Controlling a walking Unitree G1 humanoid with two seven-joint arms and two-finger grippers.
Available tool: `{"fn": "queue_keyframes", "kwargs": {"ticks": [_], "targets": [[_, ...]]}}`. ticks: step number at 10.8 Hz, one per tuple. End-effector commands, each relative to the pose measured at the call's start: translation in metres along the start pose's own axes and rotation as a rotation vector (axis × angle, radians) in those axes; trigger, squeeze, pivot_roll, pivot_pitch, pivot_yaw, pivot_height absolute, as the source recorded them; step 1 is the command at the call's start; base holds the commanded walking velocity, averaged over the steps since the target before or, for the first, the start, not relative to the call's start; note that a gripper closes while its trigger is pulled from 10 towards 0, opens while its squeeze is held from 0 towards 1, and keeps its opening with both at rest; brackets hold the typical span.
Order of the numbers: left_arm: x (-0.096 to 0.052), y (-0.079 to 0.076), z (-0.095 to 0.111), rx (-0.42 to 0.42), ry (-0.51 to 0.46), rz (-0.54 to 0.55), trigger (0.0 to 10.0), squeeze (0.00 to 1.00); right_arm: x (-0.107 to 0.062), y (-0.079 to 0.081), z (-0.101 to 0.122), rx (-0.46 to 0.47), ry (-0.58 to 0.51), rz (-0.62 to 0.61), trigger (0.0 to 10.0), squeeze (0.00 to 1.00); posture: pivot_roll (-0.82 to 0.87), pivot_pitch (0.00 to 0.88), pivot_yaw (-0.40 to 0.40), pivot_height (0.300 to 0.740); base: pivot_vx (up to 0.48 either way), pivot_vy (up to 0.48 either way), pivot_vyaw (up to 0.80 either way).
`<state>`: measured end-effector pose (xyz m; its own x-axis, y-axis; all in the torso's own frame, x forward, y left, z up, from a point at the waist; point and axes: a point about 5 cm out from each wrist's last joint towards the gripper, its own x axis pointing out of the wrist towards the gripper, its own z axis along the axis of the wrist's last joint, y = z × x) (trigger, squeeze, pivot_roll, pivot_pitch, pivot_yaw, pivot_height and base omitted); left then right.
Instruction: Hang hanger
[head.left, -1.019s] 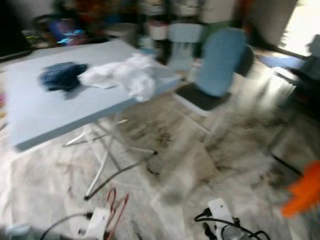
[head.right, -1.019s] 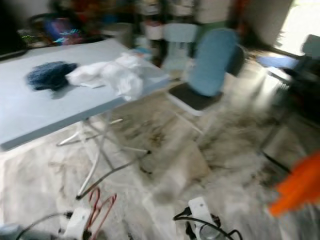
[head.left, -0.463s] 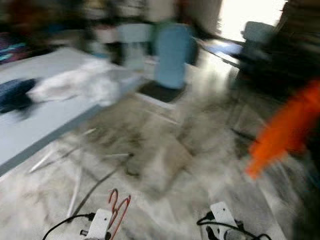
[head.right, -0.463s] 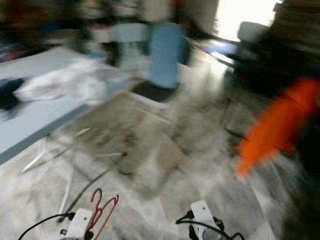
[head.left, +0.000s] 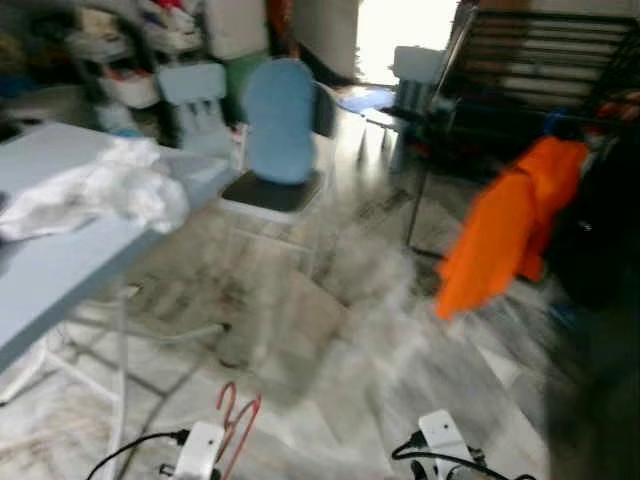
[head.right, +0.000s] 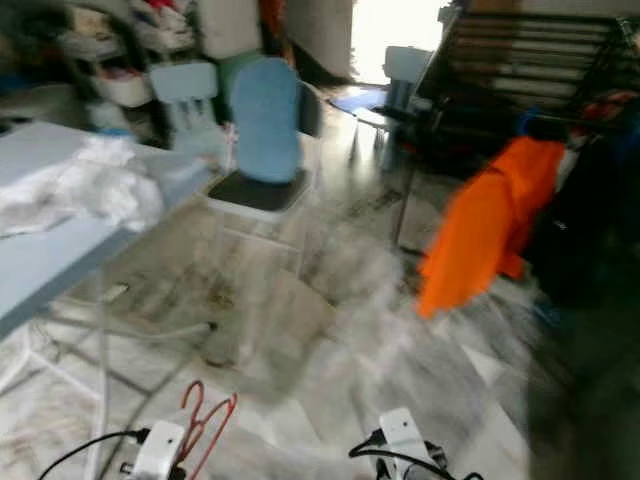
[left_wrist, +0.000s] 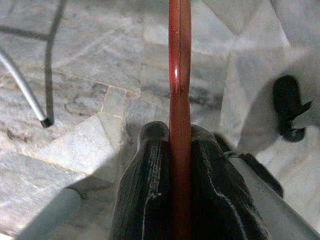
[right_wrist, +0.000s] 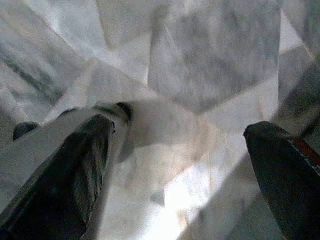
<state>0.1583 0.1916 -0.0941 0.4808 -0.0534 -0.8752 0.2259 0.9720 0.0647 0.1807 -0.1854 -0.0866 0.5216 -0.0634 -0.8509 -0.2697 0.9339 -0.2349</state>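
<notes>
A red wire hanger (head.left: 236, 423) sticks up from my left gripper at the bottom of the head view. In the left wrist view the left gripper (left_wrist: 178, 150) is shut on the red hanger (left_wrist: 179, 75), which runs edge-on between the two black fingers (left_wrist: 145, 190). My right gripper (right_wrist: 175, 165) stands open over the marble floor with nothing between its fingers (right_wrist: 65, 170). A dark clothes rack (head.left: 545, 70) stands at the right, and an orange garment (head.left: 505, 225) hangs from it.
A light blue folding table (head.left: 50, 270) at the left carries a white cloth (head.left: 95, 185). A blue-backed chair (head.left: 275, 130) stands behind it. Shelves and boxes crowd the back left. Dark clothing (head.left: 605, 240) hangs at the far right. Marble floor (head.left: 380, 330) lies between.
The camera has swung to the right: the table slid left out of the middle, and the clothes rack with the orange garment came into view. The left gripper keeps hold of the hanger.
</notes>
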Motion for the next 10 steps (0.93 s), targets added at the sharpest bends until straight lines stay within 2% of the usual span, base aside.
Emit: {"fn": "queue_keyframes", "kwargs": {"ticks": [1, 5, 10], "targets": [[0.0016, -0.0003, 0.0118, 0.01, -0.034, -0.003, 10.0, 0.0, 0.0003, -0.0052, 0.0033, -0.005, -0.008, -0.011, 10.0, 0.0, -0.16, 0.0, 0.071, 0.74, 0.0, 0.27, -0.78], [0.0018, -0.0005, 0.0126, 0.012, -0.034, -0.003, 10.0, 0.0, 0.0002, -0.0082, 0.0024, -0.016, -0.006, -0.011, 10.0, 0.0, -0.16, 0.0, 0.072, 0.74, 0.0, 0.273, -0.78], [0.0021, -0.0011, 0.0136, 0.019, -0.033, -0.002, 10.0, 0.0, 0.0008, -0.0027, 0.007, -0.023, -0.013, 0.001, 10.0, 0.0, -0.16, 0.0, 0.067, 0.74, 0.0, 0.277, -0.78]]}}
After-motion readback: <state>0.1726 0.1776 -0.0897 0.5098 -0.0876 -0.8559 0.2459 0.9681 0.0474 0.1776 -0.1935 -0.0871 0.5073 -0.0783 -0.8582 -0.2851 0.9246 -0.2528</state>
